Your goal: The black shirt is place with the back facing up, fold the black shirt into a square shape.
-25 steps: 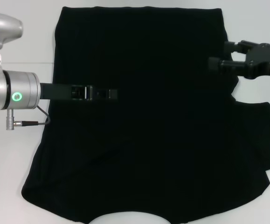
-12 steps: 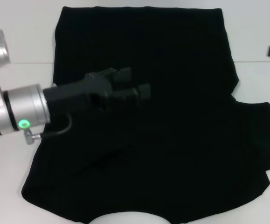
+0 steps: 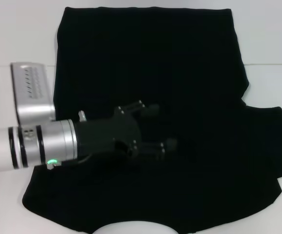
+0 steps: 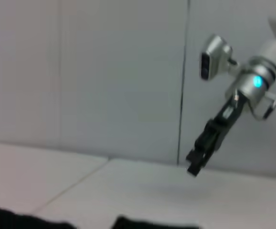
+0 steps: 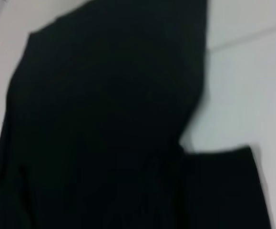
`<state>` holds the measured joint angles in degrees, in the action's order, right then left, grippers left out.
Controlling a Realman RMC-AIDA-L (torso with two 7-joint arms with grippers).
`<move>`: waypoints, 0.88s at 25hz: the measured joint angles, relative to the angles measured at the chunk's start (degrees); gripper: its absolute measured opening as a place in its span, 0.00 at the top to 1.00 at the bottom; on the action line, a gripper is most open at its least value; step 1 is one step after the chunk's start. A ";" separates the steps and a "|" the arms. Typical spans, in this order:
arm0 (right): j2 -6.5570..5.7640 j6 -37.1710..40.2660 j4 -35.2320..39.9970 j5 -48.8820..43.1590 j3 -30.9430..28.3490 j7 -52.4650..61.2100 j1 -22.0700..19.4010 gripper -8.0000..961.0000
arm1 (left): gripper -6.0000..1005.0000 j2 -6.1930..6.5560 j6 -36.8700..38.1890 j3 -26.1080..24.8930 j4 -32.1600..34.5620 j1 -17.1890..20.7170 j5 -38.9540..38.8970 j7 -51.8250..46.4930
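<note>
Moved since the earlier frames: left gripper (image 3: 162, 126), formerly reaching in flat over the cloth's left side, now swung nearer the camera and rolled, its silver wrist filling the lower left of the head view. Fingers: spread apart, one fingertip (image 3: 153, 108) above, the other below, nothing between them; released. Black shirt (image 3: 179, 63): spread on the white table (image 3: 19, 34), directly beneath and all around this gripper, neckline curve at the near edge; left sleeve appears already turned inward, right sleeve still sticks out well to the gripper's far side. Right gripper (image 4: 198, 160): gone from the head view; seen only from the left wrist camera, raised clear of the table, finger state cannot be told. Shirt also fills the right wrist view (image 5: 104, 119). Judgement: one side fold appears done, both arms are off the cloth, and the opposite sleeve looks the likely next step before any lengthwise folding.
</note>
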<state>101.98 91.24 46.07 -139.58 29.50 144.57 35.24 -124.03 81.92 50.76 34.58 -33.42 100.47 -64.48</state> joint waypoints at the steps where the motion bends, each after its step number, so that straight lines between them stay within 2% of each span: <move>1: -0.04 0.53 -0.03 -0.68 0.00 0.55 -0.15 0.07 | 0.05 0.00 -0.78 0.86 -0.02 0.03 0.63 0.49; 6: 0.00 1.48 -1.93 -3.98 0.20 2.70 -0.23 0.10 | 0.05 -0.20 -2.40 3.91 -0.14 -0.21 2.99 2.39; 9: 0.60 0.96 -4.53 -5.60 0.78 2.96 0.81 0.11 | 0.05 -0.23 -2.72 5.39 0.09 -0.24 3.61 3.03; 22: 1.63 -3.82 -10.42 -9.94 1.71 3.51 3.64 0.11 | 0.06 -0.16 -3.85 6.01 2.44 -0.24 9.20 3.16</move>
<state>103.61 87.42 35.65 -149.52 31.21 148.08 38.88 -124.19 78.07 56.77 37.03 -33.66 109.67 -61.32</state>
